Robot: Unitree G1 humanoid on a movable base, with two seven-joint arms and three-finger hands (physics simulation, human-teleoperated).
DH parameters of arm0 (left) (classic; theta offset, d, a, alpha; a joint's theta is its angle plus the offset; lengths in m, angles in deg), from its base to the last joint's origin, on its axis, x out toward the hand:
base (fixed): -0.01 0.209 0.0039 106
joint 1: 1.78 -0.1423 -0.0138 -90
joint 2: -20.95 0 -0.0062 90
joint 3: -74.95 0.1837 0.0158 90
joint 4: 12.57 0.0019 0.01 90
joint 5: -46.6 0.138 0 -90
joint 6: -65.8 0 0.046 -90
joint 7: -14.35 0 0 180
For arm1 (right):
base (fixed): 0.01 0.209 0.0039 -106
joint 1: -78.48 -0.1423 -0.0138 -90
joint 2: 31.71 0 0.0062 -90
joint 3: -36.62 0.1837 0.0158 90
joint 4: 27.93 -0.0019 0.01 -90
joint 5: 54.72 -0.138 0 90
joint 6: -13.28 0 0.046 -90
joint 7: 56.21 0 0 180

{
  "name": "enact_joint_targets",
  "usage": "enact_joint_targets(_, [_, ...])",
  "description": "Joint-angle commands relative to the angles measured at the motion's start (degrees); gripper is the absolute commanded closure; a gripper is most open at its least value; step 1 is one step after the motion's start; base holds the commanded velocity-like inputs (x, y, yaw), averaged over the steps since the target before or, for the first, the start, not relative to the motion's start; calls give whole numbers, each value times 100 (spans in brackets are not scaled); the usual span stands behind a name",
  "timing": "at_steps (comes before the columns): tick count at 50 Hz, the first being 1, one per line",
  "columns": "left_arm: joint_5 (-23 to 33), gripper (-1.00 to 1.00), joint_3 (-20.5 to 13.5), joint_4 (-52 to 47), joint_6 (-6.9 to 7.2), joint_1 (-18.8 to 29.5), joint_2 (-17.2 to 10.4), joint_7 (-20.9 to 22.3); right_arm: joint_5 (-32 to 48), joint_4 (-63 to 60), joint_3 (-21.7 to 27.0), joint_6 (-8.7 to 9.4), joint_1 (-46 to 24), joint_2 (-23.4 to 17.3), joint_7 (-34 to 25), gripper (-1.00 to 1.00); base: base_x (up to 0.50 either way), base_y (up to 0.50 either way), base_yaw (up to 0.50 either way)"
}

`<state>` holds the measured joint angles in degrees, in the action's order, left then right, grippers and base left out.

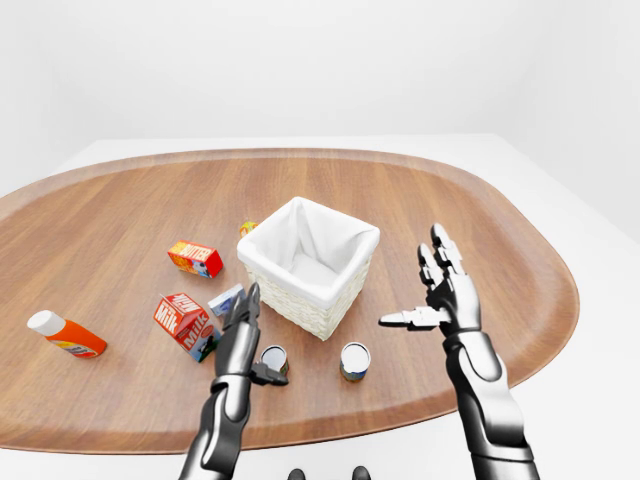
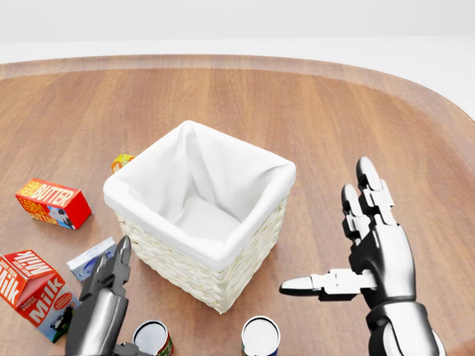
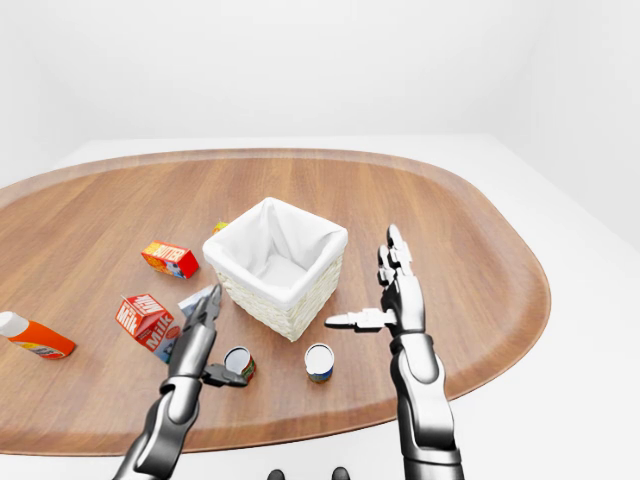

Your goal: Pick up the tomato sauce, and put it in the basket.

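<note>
The square white-lined wicker basket sits mid-tabletop, nothing visible inside its cloth lining. Left hand hangs with fingers straight and spread just beside a red-labelled tomato sauce can — touching nothing I can make out. Right hand is open, fingers splayed, thumb out, empty. Two cans: that one and a blue-labelled one, both near the basket. One milk carton, one butter box, one orange bottle far left.

Oval wooden bench, scattered with groceries.
A lined basket, two cans, milk carton, butter box and orange bottle sit on it.
</note>
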<state>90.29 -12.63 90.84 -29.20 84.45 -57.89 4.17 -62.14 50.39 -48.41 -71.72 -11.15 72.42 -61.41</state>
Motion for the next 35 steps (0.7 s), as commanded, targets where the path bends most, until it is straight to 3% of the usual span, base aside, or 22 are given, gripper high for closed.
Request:
enact_joint_targets(1, [54, -100, 34, 154, 0, 36, 3, -104, -6, 49, 11, 0, -30, -3, 1, -100, 0, 0, 0])
enact_joint_targets(35, [178, -100, 105, 1168, 0, 437, -34, -620, -8, -5, 15, 0, 11, -4, -8, -100, 0, 0, 0])
